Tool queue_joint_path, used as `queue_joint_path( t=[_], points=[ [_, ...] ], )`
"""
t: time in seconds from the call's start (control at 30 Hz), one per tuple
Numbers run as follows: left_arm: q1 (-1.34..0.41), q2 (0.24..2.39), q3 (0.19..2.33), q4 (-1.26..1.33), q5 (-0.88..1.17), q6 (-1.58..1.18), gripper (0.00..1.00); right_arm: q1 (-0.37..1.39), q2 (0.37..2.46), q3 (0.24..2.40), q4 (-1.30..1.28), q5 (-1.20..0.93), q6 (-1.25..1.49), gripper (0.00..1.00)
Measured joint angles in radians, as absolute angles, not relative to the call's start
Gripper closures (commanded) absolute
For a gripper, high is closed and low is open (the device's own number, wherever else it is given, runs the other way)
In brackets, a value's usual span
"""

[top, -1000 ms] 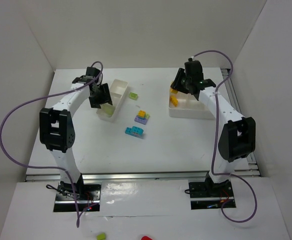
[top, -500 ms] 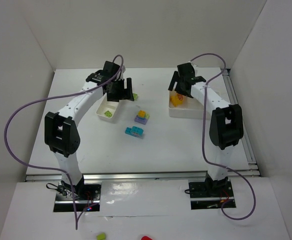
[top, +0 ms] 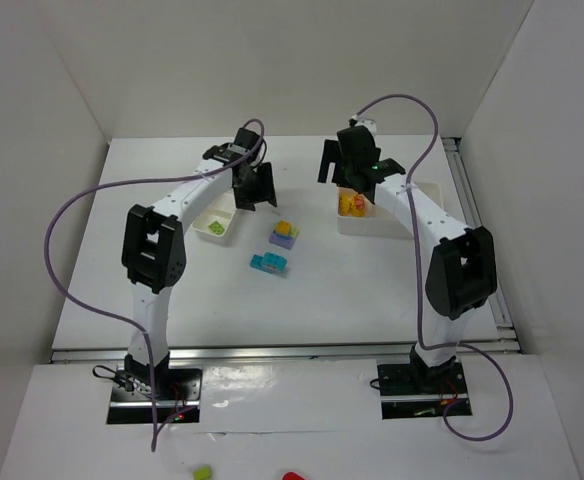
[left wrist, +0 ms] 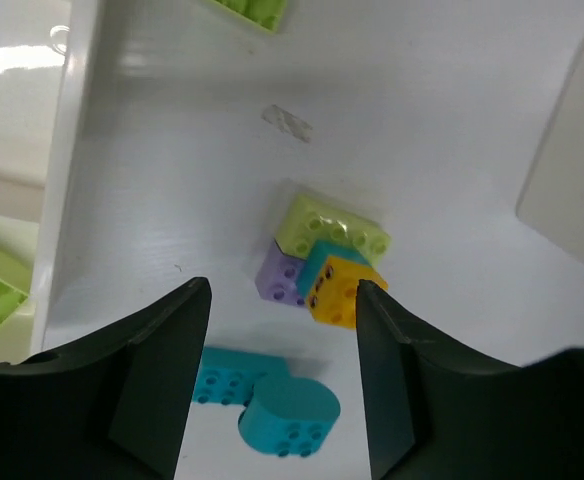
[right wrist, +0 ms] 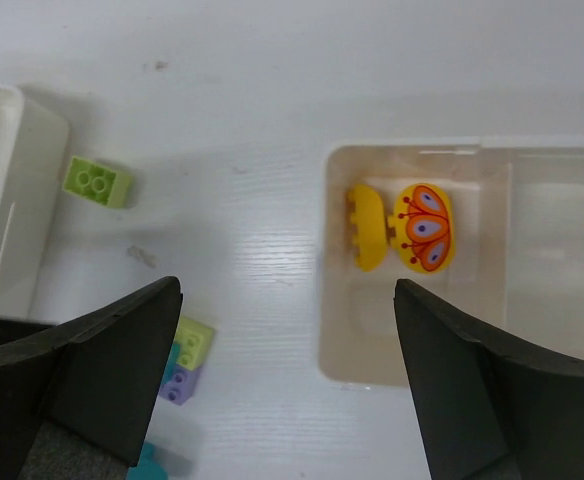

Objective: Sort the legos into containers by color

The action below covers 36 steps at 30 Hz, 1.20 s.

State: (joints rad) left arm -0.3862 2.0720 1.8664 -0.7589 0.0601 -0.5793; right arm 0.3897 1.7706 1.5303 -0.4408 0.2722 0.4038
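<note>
The left gripper (left wrist: 282,300) gapes empty above a stacked brick cluster (left wrist: 324,262); the right gripper (right wrist: 287,290), wide open, has yellow bricks (right wrist: 368,228) at three o'clock inside a white tray (right wrist: 422,340).

I log legos (left wrist: 327,262): hard plastic, glossy, smooth studs | containers (right wrist: 432,335): white plastic, slightly translucent, satin | table (left wrist: 172,150): white, glossy, faintly streaked grain, possibly laminate | left gripper fingers (left wrist: 157,390): black, matt | left arm shell (top: 197,190): white, smooth plastic
</note>
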Motion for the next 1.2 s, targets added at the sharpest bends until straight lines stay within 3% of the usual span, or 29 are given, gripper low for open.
queue_joint_path(
  t=[0.5,0.8,0.9,1.07,1.2],
  points=[
    [-0.405,2.423,2.207,-0.796,-0.267,-0.944,0.29,0.430,1.744,1.529,-0.445,0.223,0.383,0.04],
    [-0.415,2.540,2.323,-0.783,-0.344,-0.972,0.29,0.437,1.666,1.529,-0.461,0.220,0.383,0.02],
    [-0.413,2.551,2.344,-0.778,-0.347,-0.968,0.37,0.437,1.664,1.525,-0.460,0.220,0.384,0.02],
    [-0.413,2.585,2.380,-0.738,-0.332,-0.909,0.38,0.439,1.664,1.493,-0.468,0.220,0.384,0.02],
    [-0.413,2.599,2.396,-0.694,-0.321,-0.860,0.21,0.443,1.665,1.479,-0.472,0.220,0.384,0.02]
  ],
)
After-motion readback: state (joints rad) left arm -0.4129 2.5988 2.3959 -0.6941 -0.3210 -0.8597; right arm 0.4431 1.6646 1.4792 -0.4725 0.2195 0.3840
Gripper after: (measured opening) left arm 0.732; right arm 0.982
